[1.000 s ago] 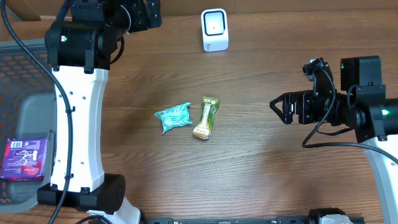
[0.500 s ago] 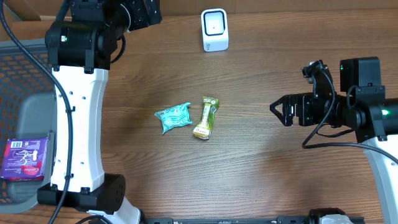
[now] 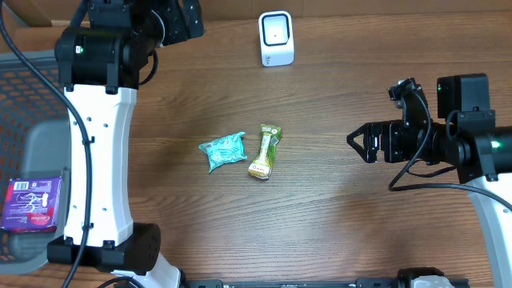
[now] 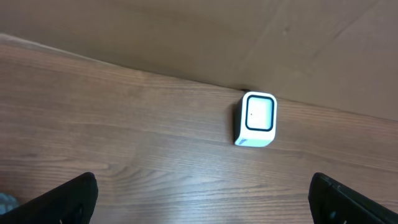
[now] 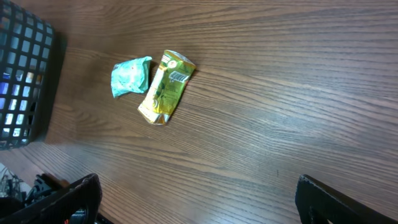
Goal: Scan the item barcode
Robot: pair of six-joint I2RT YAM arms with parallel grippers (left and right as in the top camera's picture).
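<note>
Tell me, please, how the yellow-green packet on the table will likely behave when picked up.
The yellow-green packet looks like a crimped, glossy sachet, so it would probably flex and might slip. It lies flat and thin, so it is likely light and should slide, not roll, if pushed. Pushing it may nudge the neighbouring teal packet.

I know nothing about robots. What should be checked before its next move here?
1. Right tool open and empty: ok.
2. Left tool open and empty: ok.
3. Yellow-green snack packet lies in the open on the wooden table: ok.
4. Its barcode-like patch faces up: ok.
5. Gap to the teal crinkled packet beside it: very small.
6. White box-shaped scanner at the far edge unobstructed: ok.
</note>
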